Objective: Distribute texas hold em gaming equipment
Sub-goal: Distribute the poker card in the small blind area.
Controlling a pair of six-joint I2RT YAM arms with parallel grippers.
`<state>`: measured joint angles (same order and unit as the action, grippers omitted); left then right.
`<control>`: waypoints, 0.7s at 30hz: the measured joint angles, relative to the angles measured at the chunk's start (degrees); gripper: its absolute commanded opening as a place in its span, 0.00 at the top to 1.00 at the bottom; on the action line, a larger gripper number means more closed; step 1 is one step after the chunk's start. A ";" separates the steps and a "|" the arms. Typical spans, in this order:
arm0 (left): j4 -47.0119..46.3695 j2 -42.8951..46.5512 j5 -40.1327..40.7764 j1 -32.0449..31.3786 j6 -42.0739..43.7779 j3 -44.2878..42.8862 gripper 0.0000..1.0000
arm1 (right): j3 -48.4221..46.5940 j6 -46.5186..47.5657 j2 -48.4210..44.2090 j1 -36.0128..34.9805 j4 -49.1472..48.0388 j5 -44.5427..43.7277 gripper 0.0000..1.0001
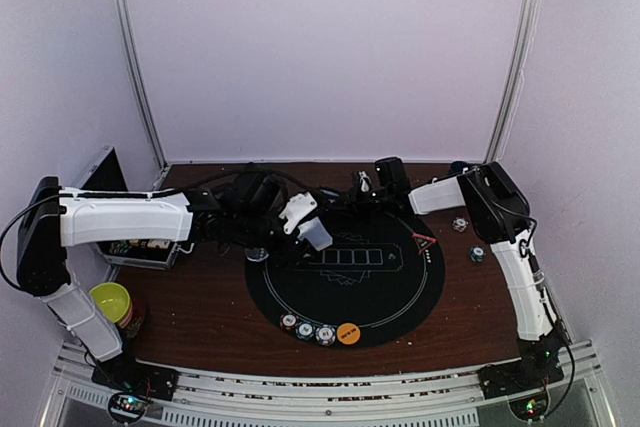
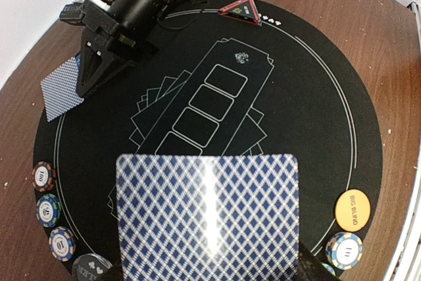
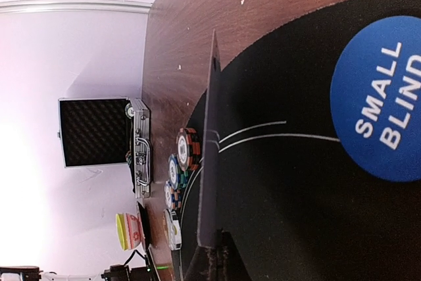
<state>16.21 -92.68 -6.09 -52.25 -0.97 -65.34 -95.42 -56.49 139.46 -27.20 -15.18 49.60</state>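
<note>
The left claw (image 1: 305,222) grips a light, slick, bendy card (image 2: 207,215) by its edge; the right claw (image 3: 216,260) seemingly pinches a second card (image 3: 210,162).

A playing card (image 3: 210,162) stands edge-on at centre, pinched at 6 o'clock by the right gripper (image 3: 214,261). At 3 o'clock, a blue SMALL BLIND button (image 3: 385,100) lies on the black mat (image 3: 283,215). Striped chips (image 3: 186,149) sit at 9 o'clock — an open case (image 3: 99,133) beyond them.

Open metal case (image 1: 100,175) left of the round black mat (image 1: 400,297); yellow-green bowl (image 1: 110,300) nearer, perhaps atop something.
</note>
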 measured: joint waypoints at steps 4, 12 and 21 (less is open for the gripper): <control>-0.02 0.24 0.17 0.00 0.00 -0.02 0.40 | -3.06 -0.44 2.32 -0.33 0.87 -0.61 0.97; -0.02 0.24 0.48 0.00 0.00 0.00 0.40 | -4.42 -0.39 4.04 -0.37 2.16 -0.92 0.79; -0.02 0.24 0.70 0.00 0.00 0.00 0.40 | -3.96 3.13 3.06 -0.42 4.28 -1.64 0.69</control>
<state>16.19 -92.44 -5.39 -52.25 -0.97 -65.34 -99.37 -53.36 142.52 -27.62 -10.90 47.97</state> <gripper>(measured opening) 0.599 0.293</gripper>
